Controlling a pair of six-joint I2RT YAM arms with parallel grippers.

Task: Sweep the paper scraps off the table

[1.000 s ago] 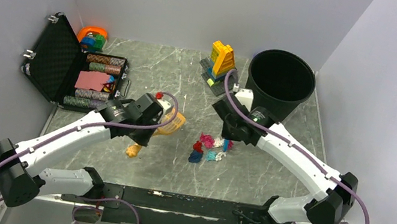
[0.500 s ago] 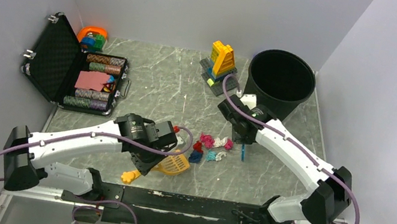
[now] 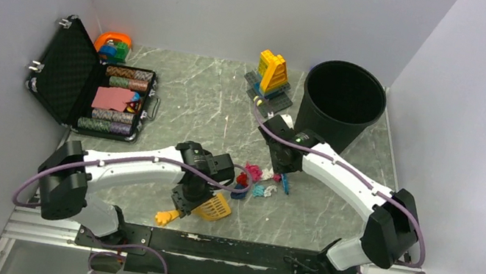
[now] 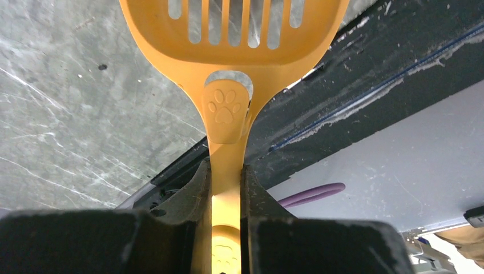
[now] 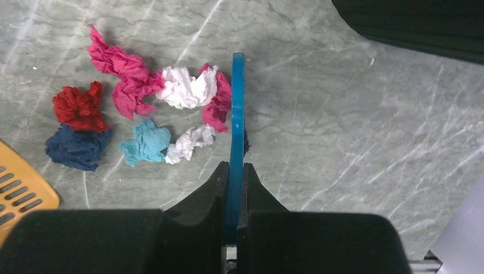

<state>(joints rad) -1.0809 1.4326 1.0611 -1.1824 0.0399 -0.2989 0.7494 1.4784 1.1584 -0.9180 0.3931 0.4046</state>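
The paper scraps [image 3: 259, 181] lie in a loose cluster mid-table [image 3: 179, 97]. The right wrist view shows pink [image 5: 122, 71], white [image 5: 182, 88], red [image 5: 80, 105], dark blue [image 5: 74, 148] and teal [image 5: 145, 141] wads. My right gripper [image 5: 233, 168] is shut on a thin blue blade [image 5: 237, 114] standing on edge against the cluster's right side. My left gripper [image 4: 226, 171] is shut on the handle of an orange slotted scoop [image 4: 240, 34]. The scoop [image 3: 213, 206] is held low above the table just near-left of the scraps, its corner visible [image 5: 17, 182].
A black bucket [image 3: 344, 98] stands at the back right, close behind the right arm. A yellow brick build [image 3: 271, 75] sits beside it. An open black case [image 3: 64, 74] with poker chips lies at the left. A black rail [image 3: 221, 249] runs along the near edge.
The left arm swung the scoop from left of centre toward the near edge. The right gripper came down and left, setting the blue blade beside the cluster.
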